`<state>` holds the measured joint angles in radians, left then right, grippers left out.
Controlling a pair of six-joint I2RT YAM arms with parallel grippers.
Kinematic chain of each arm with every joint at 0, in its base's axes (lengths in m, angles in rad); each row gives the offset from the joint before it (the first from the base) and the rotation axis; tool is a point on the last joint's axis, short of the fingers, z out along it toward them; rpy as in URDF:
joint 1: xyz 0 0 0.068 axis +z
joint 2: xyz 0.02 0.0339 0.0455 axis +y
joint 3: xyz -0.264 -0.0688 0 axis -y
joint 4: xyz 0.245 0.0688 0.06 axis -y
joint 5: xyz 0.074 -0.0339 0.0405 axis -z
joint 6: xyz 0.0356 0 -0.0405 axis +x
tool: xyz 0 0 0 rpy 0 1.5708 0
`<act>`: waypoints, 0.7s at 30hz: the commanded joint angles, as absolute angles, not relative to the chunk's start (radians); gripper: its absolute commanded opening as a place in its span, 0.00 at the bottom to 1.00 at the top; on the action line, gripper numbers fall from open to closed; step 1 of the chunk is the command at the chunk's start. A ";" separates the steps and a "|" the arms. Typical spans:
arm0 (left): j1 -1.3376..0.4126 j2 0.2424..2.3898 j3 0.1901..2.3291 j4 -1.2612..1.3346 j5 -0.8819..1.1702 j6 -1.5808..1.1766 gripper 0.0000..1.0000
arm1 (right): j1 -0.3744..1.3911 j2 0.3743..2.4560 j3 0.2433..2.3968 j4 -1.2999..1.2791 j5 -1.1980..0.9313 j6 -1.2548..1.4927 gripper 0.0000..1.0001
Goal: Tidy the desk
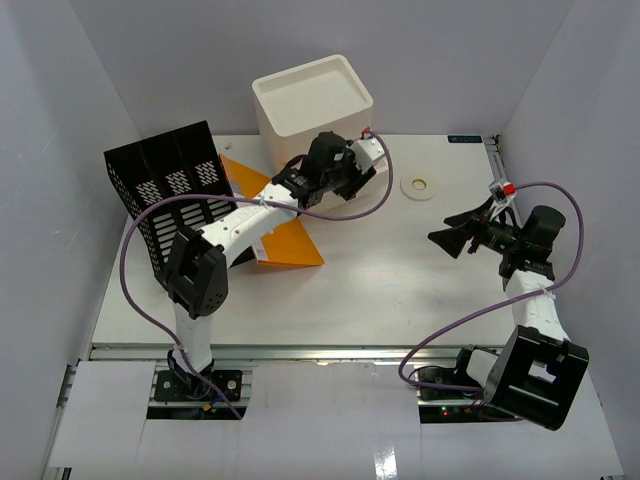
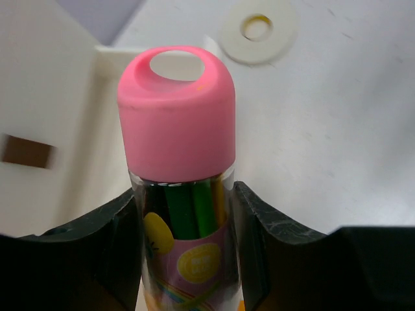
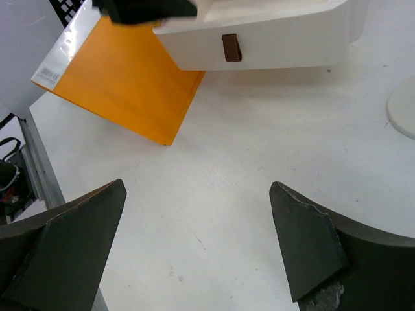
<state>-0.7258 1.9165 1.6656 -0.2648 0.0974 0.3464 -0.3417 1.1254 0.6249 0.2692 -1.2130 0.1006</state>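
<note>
Clamped in left claw (image 2: pixel 185 214): clear pink-capped plastic tube (image 2: pixel 176 123), beside cream drawer box (image 1: pixel 312 100); right claw (image 3: pixel 198 214) spread, empty. Lower slowly, release into open drawer below.

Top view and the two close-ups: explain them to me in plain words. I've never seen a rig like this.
Two robot arms are bolted at the near edge of the desk. The wide picture looks down from above and behind; each close-up comes from a camera on one wrist. On the desk: a black mesh file rack, an orange folder, a cream drawer box, a white tape ring. The left hand is shut on a pink-capped clear tube. The right hand is open, empty.
</note>
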 commanded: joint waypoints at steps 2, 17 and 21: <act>-0.710 2.035 1.913 -0.356 -0.078 0.529 0.01 | -0.378 1.103 0.615 0.270 -1.252 0.026 0.98; -0.681 2.188 2.076 -0.339 -0.221 0.551 0.81 | -0.425 1.093 0.601 0.305 -1.282 0.056 0.98; -0.694 2.144 2.086 -0.342 -0.187 0.520 0.98 | -0.429 1.093 0.599 0.310 -1.285 0.057 0.98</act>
<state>-0.6697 2.2463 2.0512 -0.3278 -0.2155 0.5602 -0.4196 1.1110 0.6035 0.2655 -1.2569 0.0503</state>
